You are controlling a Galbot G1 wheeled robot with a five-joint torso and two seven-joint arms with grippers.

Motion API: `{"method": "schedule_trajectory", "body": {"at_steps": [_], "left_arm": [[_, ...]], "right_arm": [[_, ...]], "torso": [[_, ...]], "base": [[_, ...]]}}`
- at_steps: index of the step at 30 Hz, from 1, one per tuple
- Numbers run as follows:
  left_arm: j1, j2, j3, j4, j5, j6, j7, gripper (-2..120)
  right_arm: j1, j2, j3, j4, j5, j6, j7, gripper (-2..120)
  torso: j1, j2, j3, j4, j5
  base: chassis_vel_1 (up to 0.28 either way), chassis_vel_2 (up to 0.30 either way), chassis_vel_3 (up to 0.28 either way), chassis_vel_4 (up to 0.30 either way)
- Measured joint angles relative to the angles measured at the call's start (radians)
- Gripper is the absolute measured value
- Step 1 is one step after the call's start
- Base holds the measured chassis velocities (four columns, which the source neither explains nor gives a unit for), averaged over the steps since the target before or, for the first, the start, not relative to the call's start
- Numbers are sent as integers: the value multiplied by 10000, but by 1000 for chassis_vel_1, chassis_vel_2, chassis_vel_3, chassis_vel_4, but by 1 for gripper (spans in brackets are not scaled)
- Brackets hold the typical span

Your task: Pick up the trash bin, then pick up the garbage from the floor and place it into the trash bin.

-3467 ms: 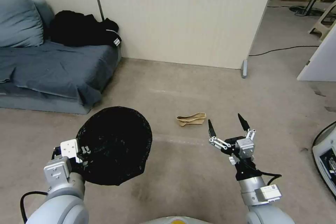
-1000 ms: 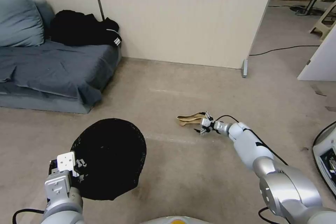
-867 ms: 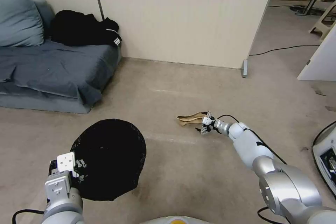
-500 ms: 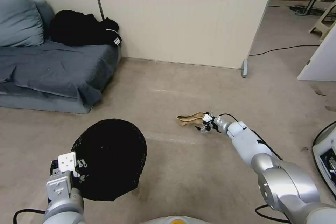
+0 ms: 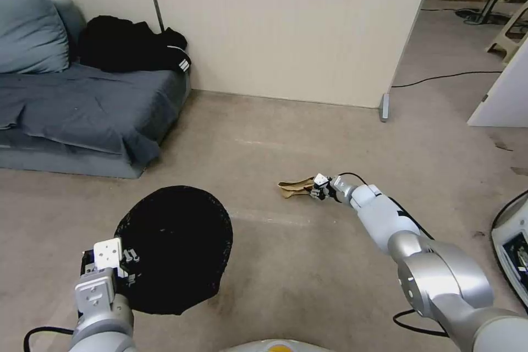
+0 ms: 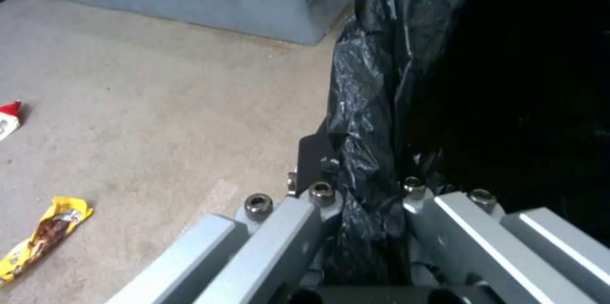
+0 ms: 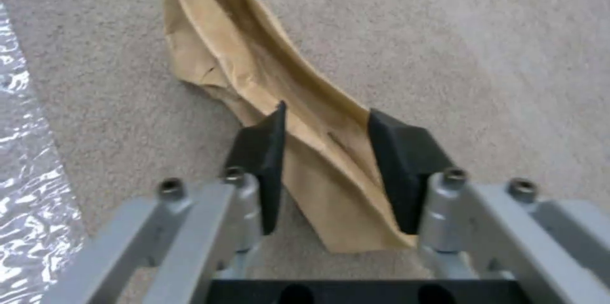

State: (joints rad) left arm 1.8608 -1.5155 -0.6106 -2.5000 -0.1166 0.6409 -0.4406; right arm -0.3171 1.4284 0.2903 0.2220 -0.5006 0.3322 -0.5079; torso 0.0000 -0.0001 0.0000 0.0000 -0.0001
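My right gripper straddles the brown paper bag on the carpet at frame centre — jaws spread, not pinching. My left gripper clamps the trash bin rim, lower left.

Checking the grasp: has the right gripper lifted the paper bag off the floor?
No: the brown paper bag lies on the carpet, between the right gripper fingers.

Trash bin at lower left, its rim clamped in the left pincer. Paper bag lies on the floor ahead and right of the bin, well apart from it. Right pincer at the bag's right end, its fingers astride the bag. Sofa far left; partition wall behind.
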Motion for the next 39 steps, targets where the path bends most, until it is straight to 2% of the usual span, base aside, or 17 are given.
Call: {"method": "schedule_trajectory", "body": {"at_steps": [1, 4, 5, 8, 24, 31, 33, 34, 35, 37, 39], "left_arm": [[0, 0, 0, 0, 0, 0, 0, 0], [14, -14, 8, 0, 2, -10, 5, 0], [14, -14, 8, 0, 2, -10, 5, 0], [50, -27, -2, 1, 2, -14, 5, 0], [148, -53, 15, 0, 36, -55, 6, 0], [100, -52, 20, 0, 48, -56, 8, 0], [50, -52, 30, 0, 49, -55, 14, 0], [50, -52, 30, 0, 49, -55, 14, 0], [29, -55, 41, 0, 50, -55, 15, 0], [18, -56, 43, 0, 51, -54, 18, 0], [-6, -55, 42, 0, 52, -54, 23, 0]], "right_arm": [[0, 0, 0, 0, 0, 0, 0, 28], [-130, 52, -135, -45, 159, -127, 24, 14], [-130, 52, -135, -45, 159, -127, 24, 14], [-289, 56, -264, -50, 309, -260, 64, 0], [-633, 72, -251, 131, 470, -563, 536, 0], [-662, 68, -298, 572, 23, -43, 892, 0], [-658, 107, -310, 691, -638, 268, 1094, 10], [-658, 107, -310, 691, -638, 268, 1094, 10], [-637, 131, -321, 741, -982, 406, 1230, 17], [-610, 146, -322, 762, -1240, 507, 1313, 20], [-563, 171, -376, 770, -1651, 669, 1437, 30]], "torso": [[0, 0, 0, 0, 0], [0, 0, 0, 0, 1], [0, 0, 0, 0, 1], [0, 1, 0, 0, 0], [0, 1, 0, 0, -1], [0, 1, 0, 0, 0], [0, 1, 0, 0, 2], [0, 1, 0, 0, 2], [-1, 1, 0, 0, 1], [0, 1, 0, 0, 0], [0, 1, 0, 0, 1]], "base": [[0, 0, 0, 0], [0, 0, 0, 0], [0, 0, 0, 0], [0, 0, 0, 0], [0, 0, 0, 0], [0, 0, 0, 0], [0, 0, 0, 0], [0, 0, 0, 0], [0, 0, 0, 0], [0, 0, 0, 0], [0, 0, 0, 0]]}}
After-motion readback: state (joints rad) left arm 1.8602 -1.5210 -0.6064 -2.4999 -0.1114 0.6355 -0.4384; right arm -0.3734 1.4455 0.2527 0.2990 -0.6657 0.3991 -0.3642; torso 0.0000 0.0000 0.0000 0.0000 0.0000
